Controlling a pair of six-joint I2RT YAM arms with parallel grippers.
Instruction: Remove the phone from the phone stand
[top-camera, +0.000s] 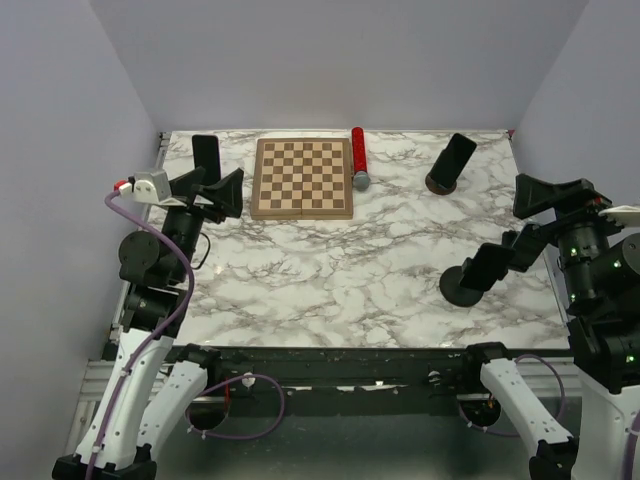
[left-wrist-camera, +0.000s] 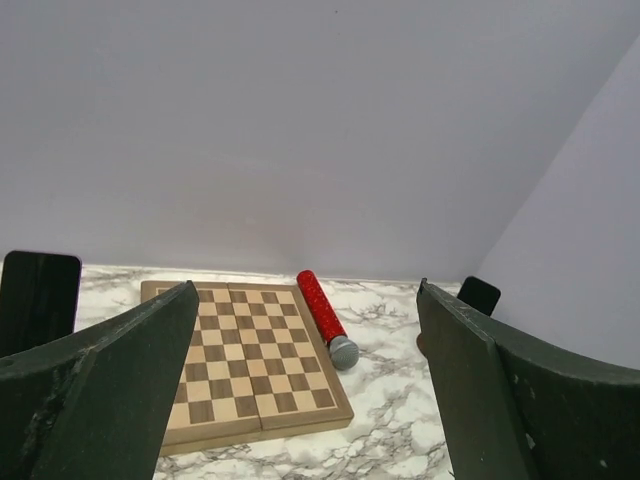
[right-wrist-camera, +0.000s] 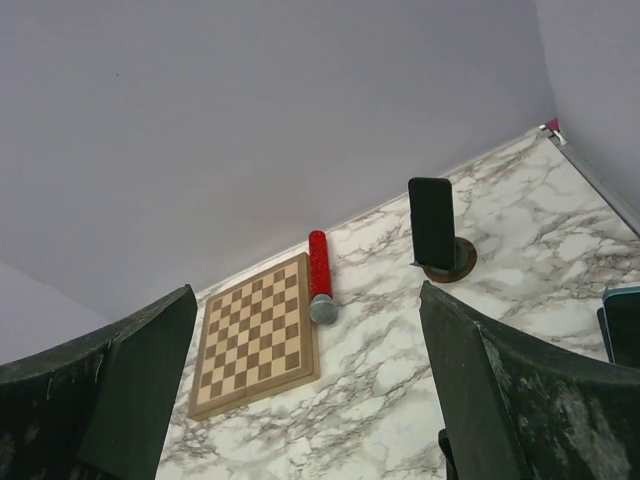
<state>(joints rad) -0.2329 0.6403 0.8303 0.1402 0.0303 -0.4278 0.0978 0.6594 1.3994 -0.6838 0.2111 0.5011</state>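
Note:
A black phone (top-camera: 455, 155) leans upright in a round brown stand (top-camera: 441, 184) at the far right of the marble table. The right wrist view shows the phone (right-wrist-camera: 432, 222) and the stand (right-wrist-camera: 455, 262) right of centre. The left wrist view shows only the phone's top corner (left-wrist-camera: 478, 294) behind the right finger. My right gripper (top-camera: 520, 230) is open and empty, raised near the right edge, well short of the phone. My left gripper (top-camera: 215, 190) is open and empty at the far left, beside the chessboard.
A wooden chessboard (top-camera: 302, 177) lies at the far middle, with a red microphone (top-camera: 358, 157) along its right side. A second dark phone (top-camera: 206, 155) stands at the far left corner. A round black disc (top-camera: 465, 290) lies on the table by my right gripper.

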